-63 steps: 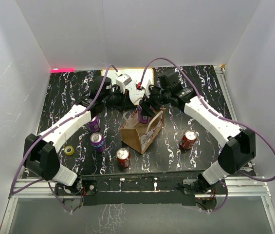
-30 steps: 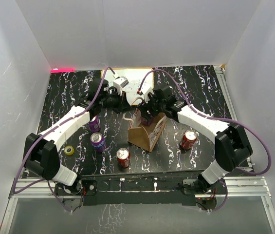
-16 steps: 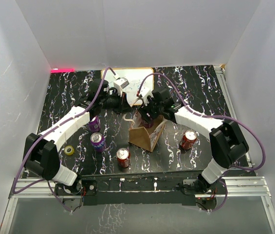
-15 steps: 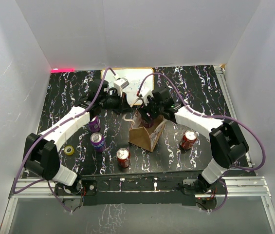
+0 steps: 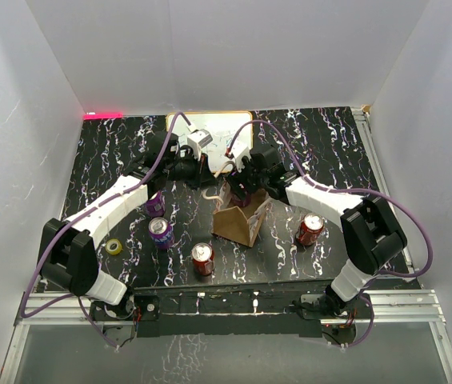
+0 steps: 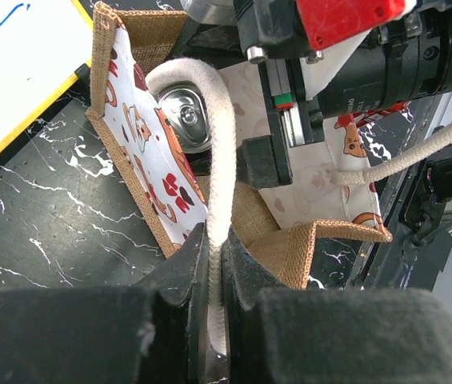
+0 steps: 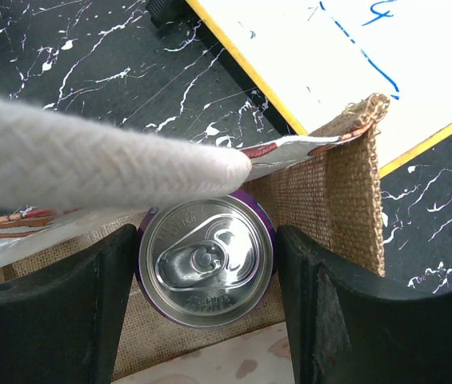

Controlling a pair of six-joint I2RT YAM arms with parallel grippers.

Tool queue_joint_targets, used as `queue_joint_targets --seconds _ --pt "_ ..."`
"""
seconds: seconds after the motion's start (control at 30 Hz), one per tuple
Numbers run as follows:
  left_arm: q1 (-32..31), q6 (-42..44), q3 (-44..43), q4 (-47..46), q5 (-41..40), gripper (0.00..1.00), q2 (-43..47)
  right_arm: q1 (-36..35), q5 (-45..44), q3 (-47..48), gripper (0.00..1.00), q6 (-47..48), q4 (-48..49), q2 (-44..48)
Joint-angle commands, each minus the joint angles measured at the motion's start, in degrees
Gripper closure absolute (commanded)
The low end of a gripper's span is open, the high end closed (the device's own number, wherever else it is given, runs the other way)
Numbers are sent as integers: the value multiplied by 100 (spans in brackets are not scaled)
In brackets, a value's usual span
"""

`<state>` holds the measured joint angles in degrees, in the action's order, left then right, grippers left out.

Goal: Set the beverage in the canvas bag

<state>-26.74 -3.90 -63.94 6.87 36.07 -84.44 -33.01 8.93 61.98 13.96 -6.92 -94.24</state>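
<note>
The canvas bag (image 5: 240,222) stands mid-table, tan with a red-and-white patterned lining (image 6: 150,152). My left gripper (image 5: 207,179) is shut on one cream handle (image 6: 219,168), holding the bag's mouth open; the handle runs between its jaws in the left wrist view (image 6: 215,240). My right gripper (image 5: 238,189) reaches down into the bag's mouth. It is shut on a purple beverage can (image 7: 206,260), whose silver top sits between the two fingers (image 7: 106,304) against the burlap inside wall. The can's top also shows in the left wrist view (image 6: 187,118). The held handle (image 7: 90,160) crosses above the can.
Two purple cans (image 5: 155,202) (image 5: 160,232) stand left of the bag. A red can (image 5: 202,258) stands in front of it, another red can (image 5: 311,228) to its right. A yellow tape roll (image 5: 114,246) lies at the left. A white yellow-framed whiteboard (image 5: 210,124) lies at the back.
My right gripper has gone down into the bag with the purple can, its forearm swinging inward. The bag has been pulled more upright and narrower. My left gripper keeps hold of the handle.
</note>
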Motion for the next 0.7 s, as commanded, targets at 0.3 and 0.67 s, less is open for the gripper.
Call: queue_joint_targets --seconds 0.3,0.67 --pt "13 104 68 77 149 100 271 -15 124 453 18 109 -138 437" --pt "20 10 68 8 145 100 209 -21 574 1307 7 310 -1231 1089"
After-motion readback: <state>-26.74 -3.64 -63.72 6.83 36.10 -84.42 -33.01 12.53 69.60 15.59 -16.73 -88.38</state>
